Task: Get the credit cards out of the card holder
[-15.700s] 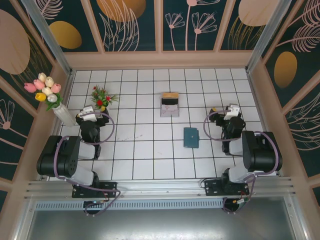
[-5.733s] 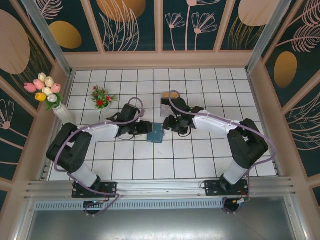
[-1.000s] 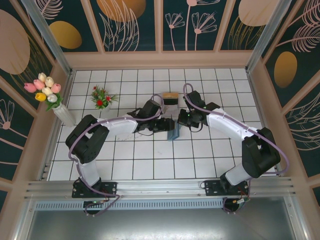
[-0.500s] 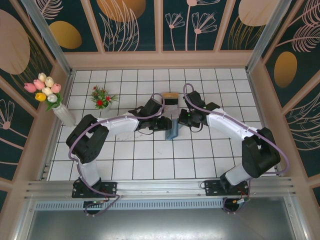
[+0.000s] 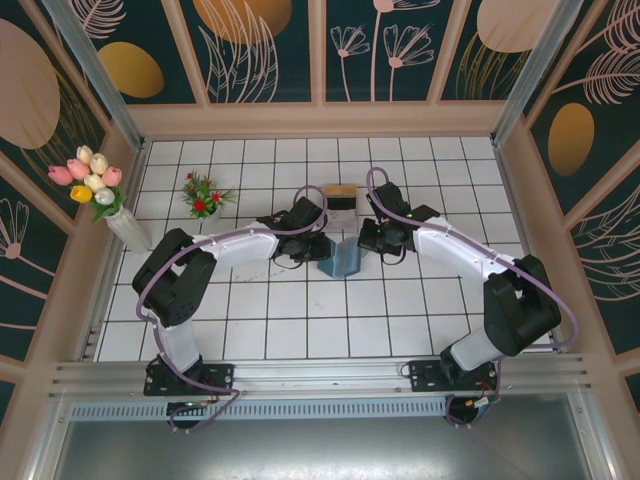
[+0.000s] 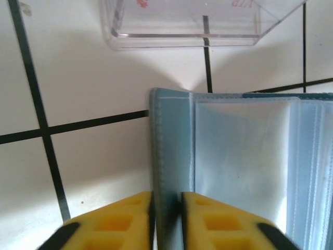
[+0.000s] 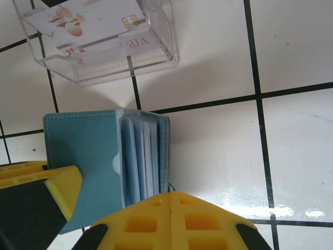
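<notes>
Pinched narrow on a cover each, left gripper (image 6: 166, 211) and right gripper (image 7: 170, 208) hold the card holder (image 5: 340, 262) open at centre frame, where a slipping cover could snap shut over the credit cards (image 7: 139, 161) inside.

Both my arms reach forward and inward, wrists angled toward each other. My left hand (image 6: 166, 200) and right hand (image 7: 170, 200) each pinch a flap of the card holder (image 7: 86, 151).
</notes>
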Robot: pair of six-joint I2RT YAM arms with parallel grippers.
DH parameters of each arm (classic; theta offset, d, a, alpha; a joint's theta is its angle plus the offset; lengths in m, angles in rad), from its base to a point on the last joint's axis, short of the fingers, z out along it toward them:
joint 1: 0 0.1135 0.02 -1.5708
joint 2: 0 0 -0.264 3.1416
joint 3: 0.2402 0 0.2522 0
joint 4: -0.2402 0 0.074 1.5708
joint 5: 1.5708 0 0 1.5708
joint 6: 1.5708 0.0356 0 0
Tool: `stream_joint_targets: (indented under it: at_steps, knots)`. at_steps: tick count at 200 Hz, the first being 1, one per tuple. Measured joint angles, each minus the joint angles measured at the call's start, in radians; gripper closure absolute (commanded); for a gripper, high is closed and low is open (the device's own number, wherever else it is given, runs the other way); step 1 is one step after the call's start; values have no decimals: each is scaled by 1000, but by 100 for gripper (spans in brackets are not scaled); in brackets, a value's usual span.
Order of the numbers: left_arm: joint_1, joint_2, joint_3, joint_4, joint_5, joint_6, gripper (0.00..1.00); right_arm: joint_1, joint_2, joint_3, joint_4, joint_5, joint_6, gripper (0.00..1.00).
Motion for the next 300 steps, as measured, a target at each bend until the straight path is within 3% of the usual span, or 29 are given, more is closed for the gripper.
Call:
stream_joint_targets:
  at_steps: [35, 49, 92, 136, 187, 219, 300]
  knots:
    - [0, 0, -1, 23, 13, -5, 100, -33, 0, -31, 34, -52, -3, 65]
    - [0, 0, -7, 34, 12, -7, 100, -49, 0, -53, 60, -95, -6, 60]
    - [1, 0, -58, 71, -8, -14, 100, -95, 0, -112, 121, -203, -9, 48]
    - [1, 0, -93, 86, -35, -17, 100, -134, -47, -117, 106, -151, -6, 45]
    - [1, 0, -99, 90, -40, -17, 100, -87, -149, -71, 110, -120, -10, 46]
    - [1, 0, -106, 101, -40, -17, 100, -26, -59, -67, 150, -183, 3, 64]
    - [1, -2, -128, 134, -39, -18, 100, -41, 121, -70, 190, -247, 6, 65]
